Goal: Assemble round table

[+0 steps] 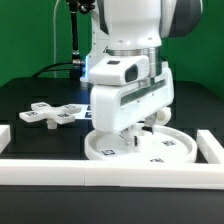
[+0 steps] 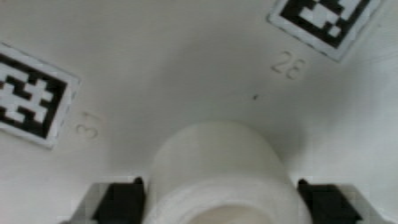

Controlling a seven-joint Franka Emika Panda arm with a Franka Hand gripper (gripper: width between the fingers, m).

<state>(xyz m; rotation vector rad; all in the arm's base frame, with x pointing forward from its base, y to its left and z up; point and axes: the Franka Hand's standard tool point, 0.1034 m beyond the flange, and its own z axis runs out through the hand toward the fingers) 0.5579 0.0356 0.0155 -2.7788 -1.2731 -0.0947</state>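
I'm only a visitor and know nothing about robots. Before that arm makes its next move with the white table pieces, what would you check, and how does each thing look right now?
1. Grip on the leg: ok. The gripper flanks it closely on both sides.
2. Leg over the round disc: ok. The disc's tagged surface fills the wrist view behind it.
3. Leg's lower end seated in the disc: cannot tell. The leg itself hides that spot.
4. Disc lying flat on the table: ok, judging by the exterior view.
5. Foot piece out of the way: ok. It lies apart, to the exterior view's left of the disc.
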